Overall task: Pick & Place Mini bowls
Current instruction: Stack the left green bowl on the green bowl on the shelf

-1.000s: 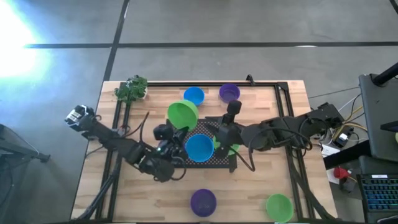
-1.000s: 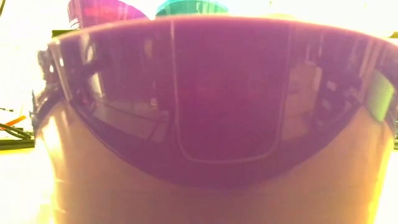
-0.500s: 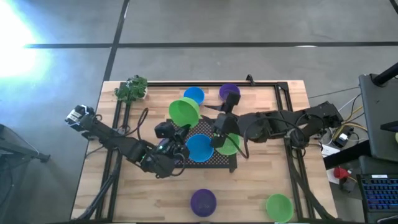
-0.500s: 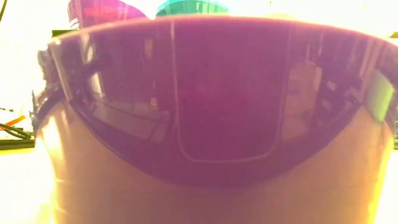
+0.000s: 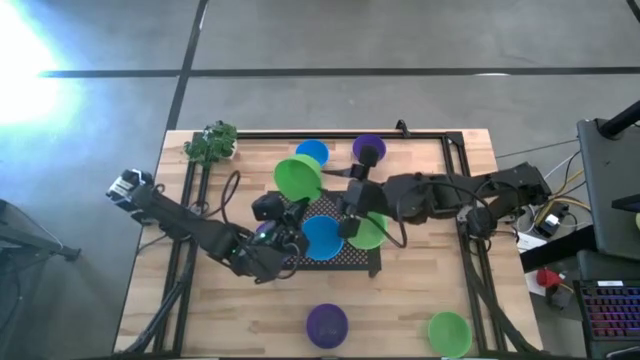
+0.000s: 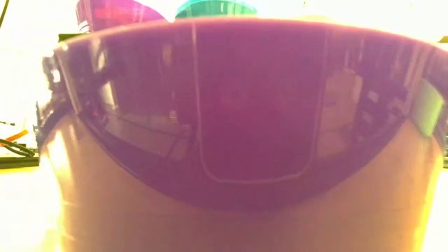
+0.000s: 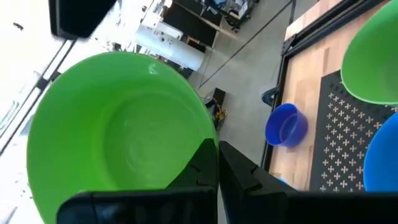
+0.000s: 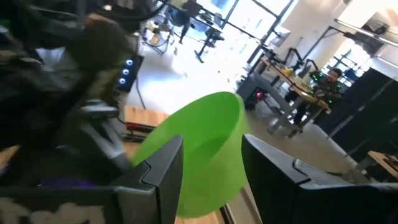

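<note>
Wooden table [image 5: 420, 290] with a black frame along its edges; black square mesh mat [image 5: 362, 262] lies at centre.

Left arm reaches in from the table's left side to the mat's left edge. Left gripper [image 5: 285, 215] is clenched on the rim of a lime green bowl [image 5: 297, 178]. That bowl is lifted clear of the table and tipped on edge. In the left wrist view its open mouth faces the camera, with the dark fingers [image 7: 214, 171] pinching the rim.

Right arm stretches across from the right side. Right gripper [image 5: 350, 212] hangs over the mat's far right part with its fingers [image 8: 163, 171] partly open. The lifted green bowl [image 5: 370, 233] shows between them, its rim tilted up in the right wrist view; whether the fingers touch it cannot be told.

Blue bowl [image 5: 322, 237] rests mouth-up on the mat, between the two grippers.

Along the far edge: a smaller-looking blue bowl [image 5: 313, 151] and a purple bowl [image 5: 368, 149], both mouth-up, near each other.

Near edge: a purple bowl [image 5: 327, 324] at centre and a green bowl [image 5: 449, 332] toward the right corner, well apart. The low view is filled by the purple one's wall.

Small leafy plant [image 5: 211, 143] stands at the far left corner.
</note>
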Robot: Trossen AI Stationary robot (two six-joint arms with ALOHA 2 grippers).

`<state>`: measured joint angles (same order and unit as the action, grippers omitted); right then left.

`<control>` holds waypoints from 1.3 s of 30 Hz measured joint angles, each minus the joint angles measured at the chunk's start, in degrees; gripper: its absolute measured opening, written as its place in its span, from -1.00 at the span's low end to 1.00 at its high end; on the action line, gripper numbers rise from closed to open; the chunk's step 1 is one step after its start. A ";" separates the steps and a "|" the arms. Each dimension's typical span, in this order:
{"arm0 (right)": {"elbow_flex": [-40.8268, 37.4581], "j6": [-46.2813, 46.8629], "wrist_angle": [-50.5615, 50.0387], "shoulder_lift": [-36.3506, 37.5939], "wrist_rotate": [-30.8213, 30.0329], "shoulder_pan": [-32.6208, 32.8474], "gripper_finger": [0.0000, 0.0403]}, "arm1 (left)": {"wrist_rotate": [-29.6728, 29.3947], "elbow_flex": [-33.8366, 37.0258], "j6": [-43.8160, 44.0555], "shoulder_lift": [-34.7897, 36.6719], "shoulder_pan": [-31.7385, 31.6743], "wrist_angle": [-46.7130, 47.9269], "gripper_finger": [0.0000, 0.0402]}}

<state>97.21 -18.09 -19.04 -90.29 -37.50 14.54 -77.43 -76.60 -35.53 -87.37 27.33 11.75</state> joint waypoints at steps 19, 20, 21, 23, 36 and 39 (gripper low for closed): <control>-0.04 3.93 -3.28 -1.06 -6.90 -1.78 -0.33 | -3.18 0.02 -8.54 -4.01 0.26 -5.28 -1.00; -0.04 5.04 -4.07 -1.05 -7.02 -1.81 -0.34 | -3.20 0.02 -8.54 -4.01 0.26 -5.27 -1.00; -0.04 6.13 -4.98 -1.03 -7.09 -1.81 -0.34 | -3.21 0.02 -8.54 -4.01 0.29 -5.26 -1.00; -0.04 7.87 -6.63 -1.03 -7.10 -1.81 -0.35 | -3.23 0.04 -8.54 -4.01 0.37 -5.24 -1.00; -0.02 7.51 -10.78 -1.03 -7.18 -1.86 -0.67 | -3.29 0.04 -8.54 -4.01 0.48 -5.75 -1.00; 0.00 7.21 -10.74 -1.03 -7.34 -1.90 -0.90 | -2.67 0.04 -8.54 -4.01 0.51 -5.80 -1.00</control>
<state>97.21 -10.88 -29.78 -91.33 -44.84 12.64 -80.09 -76.55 -44.07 -91.37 27.84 5.95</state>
